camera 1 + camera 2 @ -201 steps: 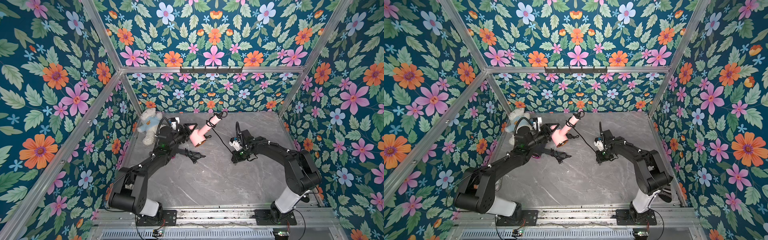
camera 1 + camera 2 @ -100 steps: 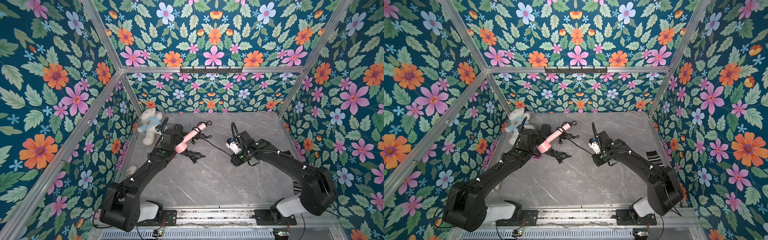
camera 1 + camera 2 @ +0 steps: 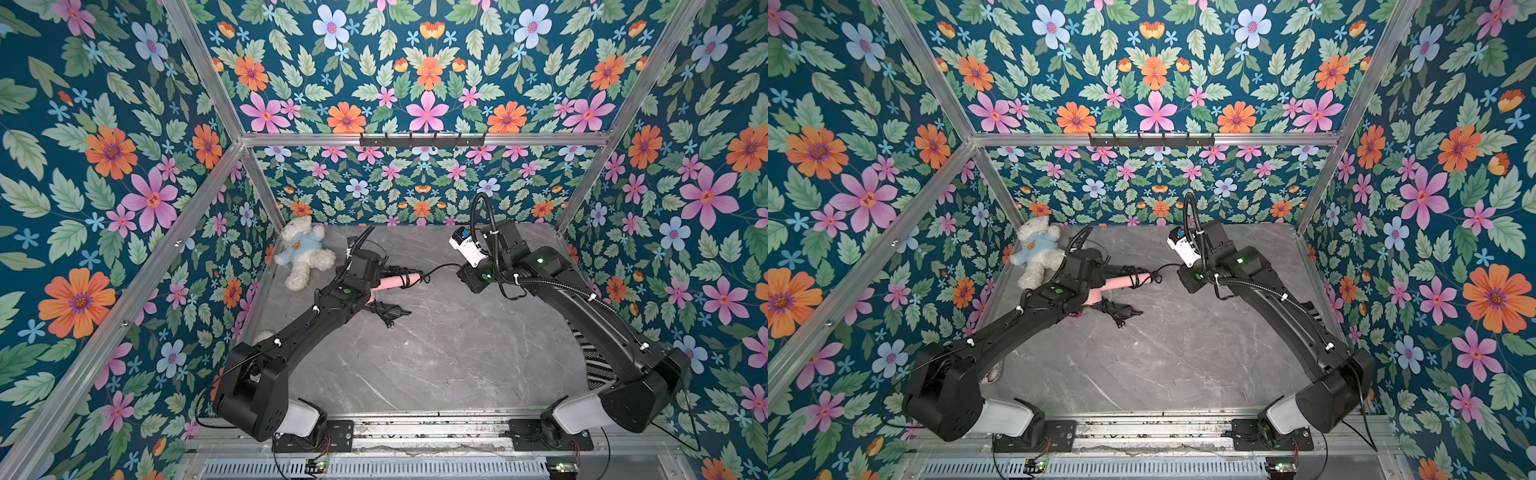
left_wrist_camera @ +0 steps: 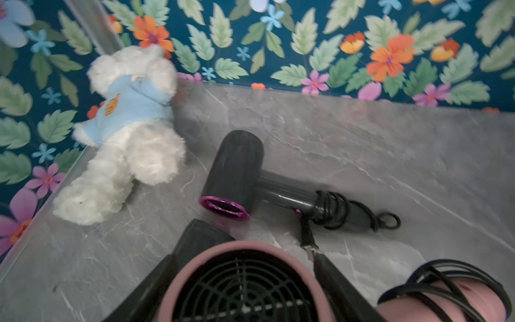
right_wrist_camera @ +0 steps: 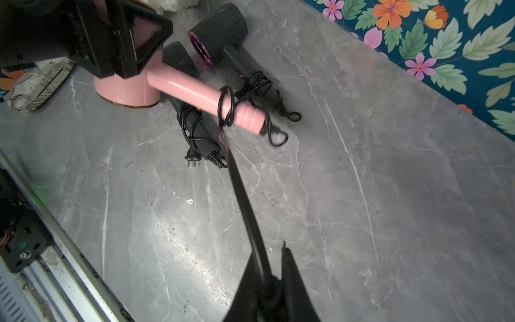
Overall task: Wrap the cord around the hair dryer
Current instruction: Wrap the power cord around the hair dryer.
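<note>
The jaws of the right gripper (image 5: 269,262) pinch the black cord (image 5: 242,195), which runs taut to the pink hair dryer (image 5: 189,89) over the left side of the table (image 3: 436,365), a few loops round its handle, its barrel clamped tight between the jaws of the left gripper (image 4: 260,245), with a dark hair dryer (image 4: 234,172) and teddy bear (image 3: 305,253) beyond.

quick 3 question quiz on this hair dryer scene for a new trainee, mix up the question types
1. Multiple choice: the right gripper is shut on A) the cord B) a spoon C) nothing.
2. True or false: the left gripper grips the pink hair dryer by its head, not its handle.
3. Fill in: the cord's loops sit around the pink hair dryer's ____.
Key: 1 A; 2 true; 3 handle.
</note>
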Controlling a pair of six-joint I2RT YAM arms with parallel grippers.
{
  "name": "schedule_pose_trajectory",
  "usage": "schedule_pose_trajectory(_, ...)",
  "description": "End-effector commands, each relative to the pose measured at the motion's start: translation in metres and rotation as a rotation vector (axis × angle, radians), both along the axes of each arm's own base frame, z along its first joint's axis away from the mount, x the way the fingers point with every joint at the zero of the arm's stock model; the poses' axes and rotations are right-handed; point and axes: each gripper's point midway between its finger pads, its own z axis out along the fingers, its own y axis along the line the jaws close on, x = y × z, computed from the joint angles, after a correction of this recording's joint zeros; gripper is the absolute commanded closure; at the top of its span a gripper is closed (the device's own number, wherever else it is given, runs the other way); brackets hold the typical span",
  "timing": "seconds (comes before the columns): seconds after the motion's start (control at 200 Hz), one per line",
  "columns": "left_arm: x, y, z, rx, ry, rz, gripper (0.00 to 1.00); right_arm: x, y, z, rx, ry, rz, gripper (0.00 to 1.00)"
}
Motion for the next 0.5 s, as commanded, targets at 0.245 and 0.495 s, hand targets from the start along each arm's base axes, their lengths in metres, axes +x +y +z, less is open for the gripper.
schedule_pose_trajectory(0.245, -0.053, -0.079, -0.036, 0.016, 0.262, -0.622, 1.0, 0.083, -0.017, -0.035, 0.119, 0.096, -0.061, 1.0)
schedule_pose_trajectory(0.495, -0.101, -0.138, -0.002, -0.29, 0.204, -0.991, 1.0, 0.099, -0.02, -0.058, 0.189, 0.16, -0.077, 1.0)
